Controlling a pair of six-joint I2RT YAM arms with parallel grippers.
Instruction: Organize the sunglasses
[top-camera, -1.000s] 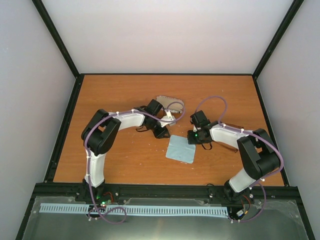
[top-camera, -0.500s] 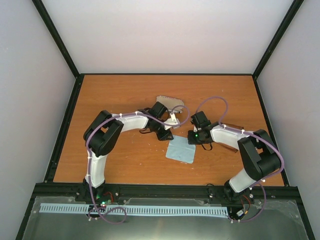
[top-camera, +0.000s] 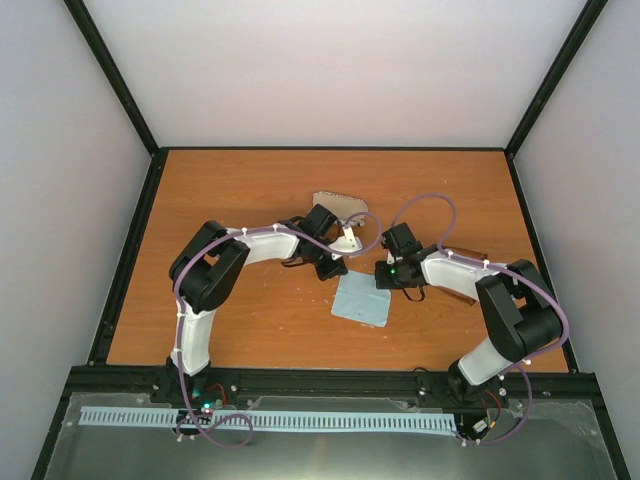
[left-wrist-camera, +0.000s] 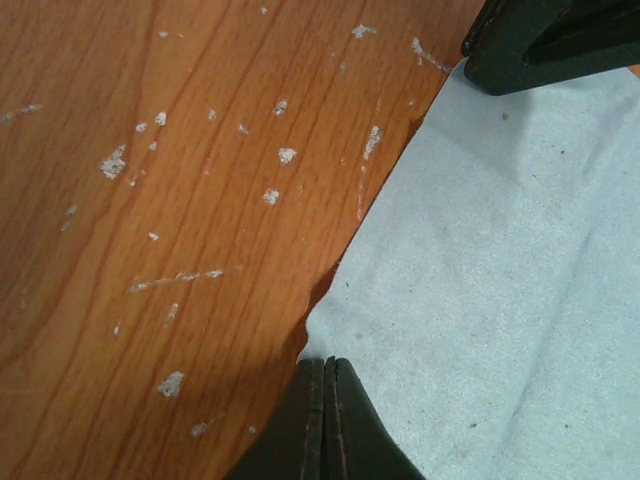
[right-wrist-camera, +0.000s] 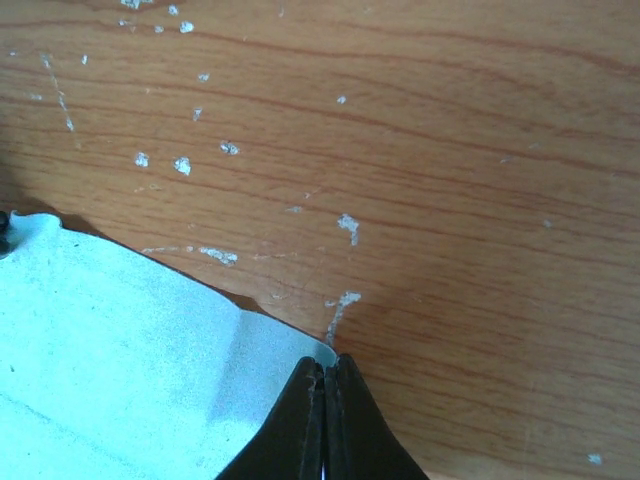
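Observation:
The light blue cloth lies mid-table. My left gripper is shut on its far left corner; in the left wrist view the closed jaws pinch the cloth's edge. My right gripper is shut on the far right corner, and in the right wrist view the pinched corner of the cloth is lifted a little. The sunglasses show only as thin brown pieces beside my right forearm, mostly hidden under it.
The oval patterned case lies behind the left gripper. The right gripper's black body shows at the top of the left wrist view. The wooden table has black rails along its edges.
My left gripper has moved right and a little nearer, onto the cloth's far left corner. The right gripper and the cloth have barely moved.

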